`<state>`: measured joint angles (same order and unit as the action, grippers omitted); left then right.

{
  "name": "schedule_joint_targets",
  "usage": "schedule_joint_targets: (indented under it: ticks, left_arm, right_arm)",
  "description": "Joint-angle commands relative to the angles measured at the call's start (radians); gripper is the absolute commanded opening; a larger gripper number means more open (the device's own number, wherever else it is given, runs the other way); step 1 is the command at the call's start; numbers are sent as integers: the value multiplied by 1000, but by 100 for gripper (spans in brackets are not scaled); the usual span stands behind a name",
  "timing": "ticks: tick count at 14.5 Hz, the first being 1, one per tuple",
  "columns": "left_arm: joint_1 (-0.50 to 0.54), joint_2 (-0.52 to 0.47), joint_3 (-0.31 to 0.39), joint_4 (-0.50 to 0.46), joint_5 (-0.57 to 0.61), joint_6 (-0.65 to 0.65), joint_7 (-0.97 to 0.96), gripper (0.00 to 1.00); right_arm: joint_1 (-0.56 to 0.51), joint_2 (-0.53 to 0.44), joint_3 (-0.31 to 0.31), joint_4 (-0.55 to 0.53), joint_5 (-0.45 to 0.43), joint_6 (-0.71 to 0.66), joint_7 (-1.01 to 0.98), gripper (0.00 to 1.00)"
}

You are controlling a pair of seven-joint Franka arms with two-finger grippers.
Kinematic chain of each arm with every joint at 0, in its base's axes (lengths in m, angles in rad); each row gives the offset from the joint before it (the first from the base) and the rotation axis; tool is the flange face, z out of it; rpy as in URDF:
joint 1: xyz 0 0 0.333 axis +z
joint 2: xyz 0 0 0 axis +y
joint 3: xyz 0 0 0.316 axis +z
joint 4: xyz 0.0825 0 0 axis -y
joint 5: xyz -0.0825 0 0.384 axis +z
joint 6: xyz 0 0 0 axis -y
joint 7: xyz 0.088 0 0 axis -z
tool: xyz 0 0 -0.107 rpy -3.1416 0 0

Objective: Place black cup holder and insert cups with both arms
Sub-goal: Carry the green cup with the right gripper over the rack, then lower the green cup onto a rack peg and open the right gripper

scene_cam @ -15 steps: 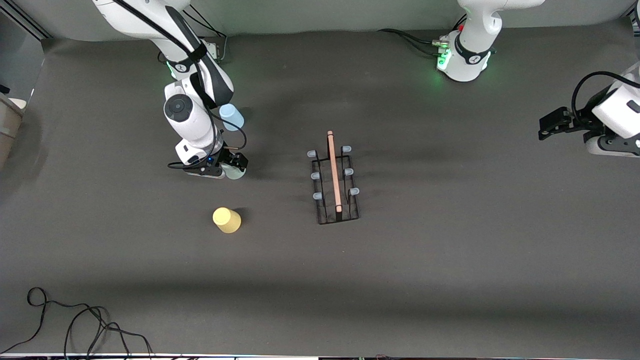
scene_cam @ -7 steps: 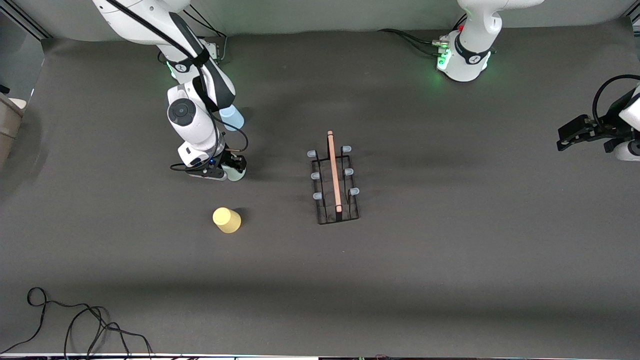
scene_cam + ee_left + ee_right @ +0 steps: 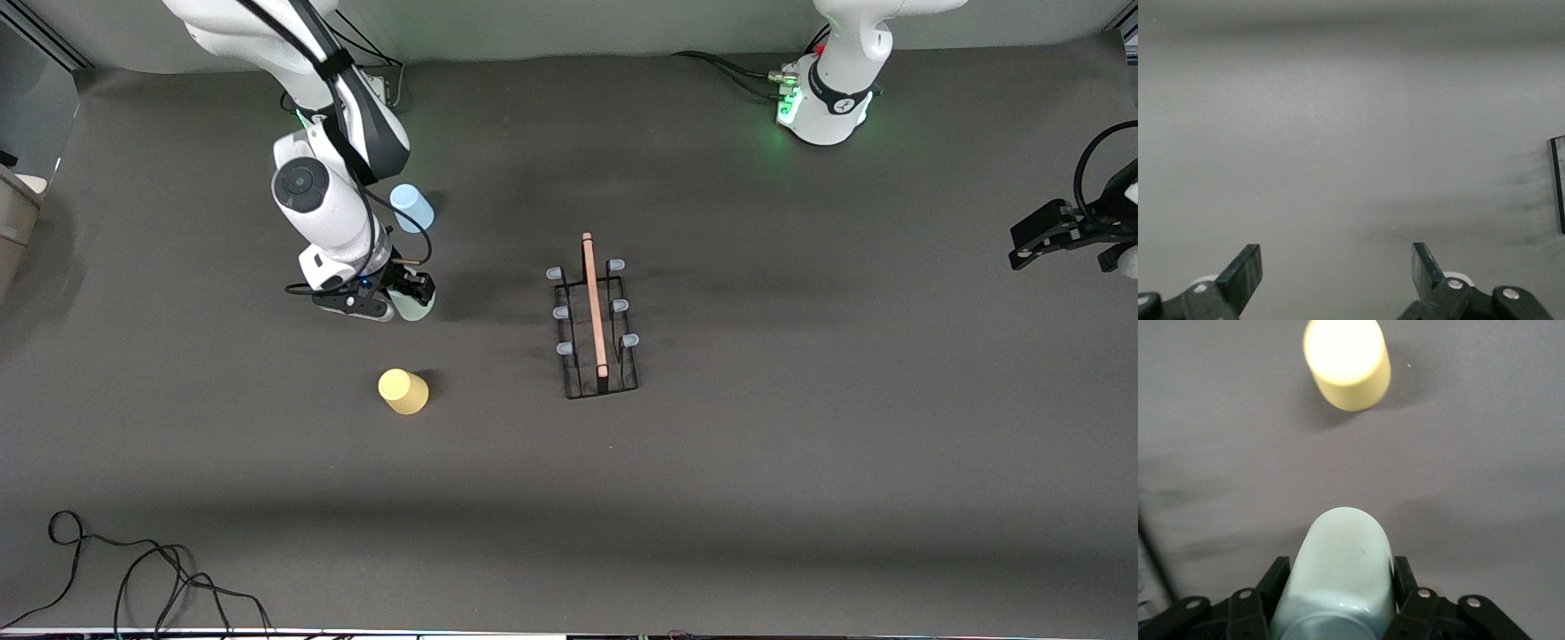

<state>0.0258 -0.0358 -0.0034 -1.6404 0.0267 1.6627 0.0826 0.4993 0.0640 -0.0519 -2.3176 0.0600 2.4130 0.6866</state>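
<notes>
right gripper [image 3: 411,298] clamps my grey-green cup [image 3: 1338,583], seemingly lifted | three cups, one black cup holder [image 3: 594,324] | left gripper [image 3: 1337,270] spread wide, waiting

Colours on the dark grey surface [image 3: 800,444]

Pale grey-green cup [image 3: 1338,580], yellow cup [image 3: 404,391], light blue cup [image 3: 412,207]; black wire cup holder [image 3: 594,320] with light wooden handle, pale translucent peg caps.
</notes>
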Motion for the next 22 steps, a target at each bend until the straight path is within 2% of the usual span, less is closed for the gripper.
schedule_joint_targets:
  ticks: [1,3,10,14,22]
  left_arm:
    - [-3,10,-10,22,7,-78,8,100]
    - [-6,10,-13,24,7,-106,9,100]
    - [-4,30,-13,24,4,-100,6,100]
    - [-3,31,-13,24,4,-95,6,100]
    - [0,45,-12,57,-10,-87,8,100]
  right_arm:
    - [51,14,1,162,53,-138,102,0]
    - [93,36,0,234,84,-169,164,0]
    - [229,184,0,405,81,-166,404,0]
    - [283,240,-2,451,72,-161,481,0]
    - [332,303,-5,468,64,-109,540,0]
